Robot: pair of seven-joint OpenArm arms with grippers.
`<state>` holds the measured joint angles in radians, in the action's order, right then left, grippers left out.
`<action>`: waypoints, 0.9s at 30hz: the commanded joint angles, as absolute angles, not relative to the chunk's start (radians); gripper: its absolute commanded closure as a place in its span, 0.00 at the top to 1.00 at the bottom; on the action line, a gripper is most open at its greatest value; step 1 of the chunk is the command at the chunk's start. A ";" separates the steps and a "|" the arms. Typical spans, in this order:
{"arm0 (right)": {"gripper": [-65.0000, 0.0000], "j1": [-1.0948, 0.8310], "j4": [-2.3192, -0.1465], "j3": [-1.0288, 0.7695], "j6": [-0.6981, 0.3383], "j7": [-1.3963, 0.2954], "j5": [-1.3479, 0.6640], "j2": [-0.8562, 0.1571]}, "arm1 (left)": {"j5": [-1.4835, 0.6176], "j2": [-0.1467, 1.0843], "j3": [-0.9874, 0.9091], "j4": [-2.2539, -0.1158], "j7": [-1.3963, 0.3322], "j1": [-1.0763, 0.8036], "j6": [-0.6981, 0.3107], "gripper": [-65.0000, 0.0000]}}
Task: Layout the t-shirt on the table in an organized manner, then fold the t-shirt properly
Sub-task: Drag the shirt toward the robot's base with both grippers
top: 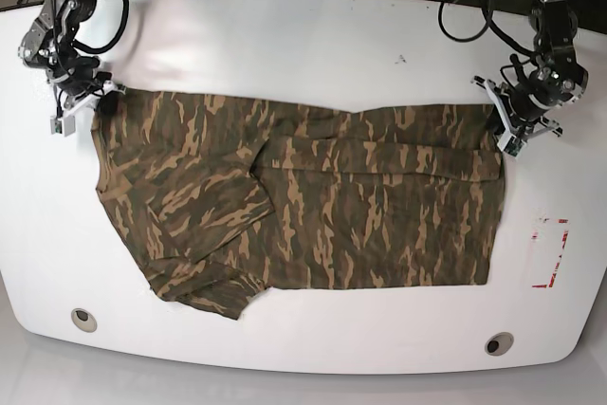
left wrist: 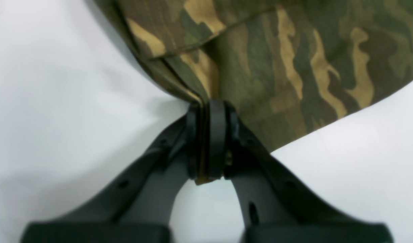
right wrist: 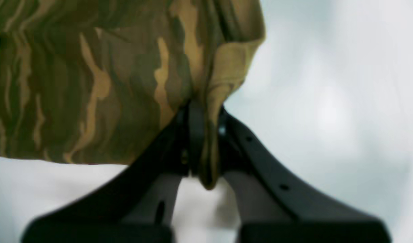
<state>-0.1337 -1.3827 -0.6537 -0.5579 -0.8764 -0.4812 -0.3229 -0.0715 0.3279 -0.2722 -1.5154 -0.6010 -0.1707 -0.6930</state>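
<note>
both pincers [left wrist: 206,141] [right wrist: 203,141] clamp t-shirt [top: 313,206] corners.

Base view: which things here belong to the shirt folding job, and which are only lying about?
Belong to the job:
- t-shirt, spread out
- table under it
- left pincer, shut on a shirt corner
- right pincer, shut on another corner

Only lying about:
- red-marked rectangle
- two grommet holes
- cables behind the table
</note>
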 commanded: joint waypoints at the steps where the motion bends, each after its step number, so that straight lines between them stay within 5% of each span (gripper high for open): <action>1: 0.00 -0.179 -1.454 -0.661 -0.553 -0.941 -0.466 -0.335 | -0.064 0.343 -0.275 -1.578 -0.644 -0.209 -0.698 0.04; 27: 0.00 -0.421 -1.623 -0.812 -0.558 -1.015 -0.463 -0.334 | -0.065 0.369 -0.354 -1.810 -0.702 -0.524 -0.698 0.04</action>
<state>-0.4107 -1.6016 -0.7998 -0.5587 -1.0267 -0.4713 -0.3084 -0.0719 0.3531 -0.3359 -1.7893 -0.7059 -0.5068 -0.7067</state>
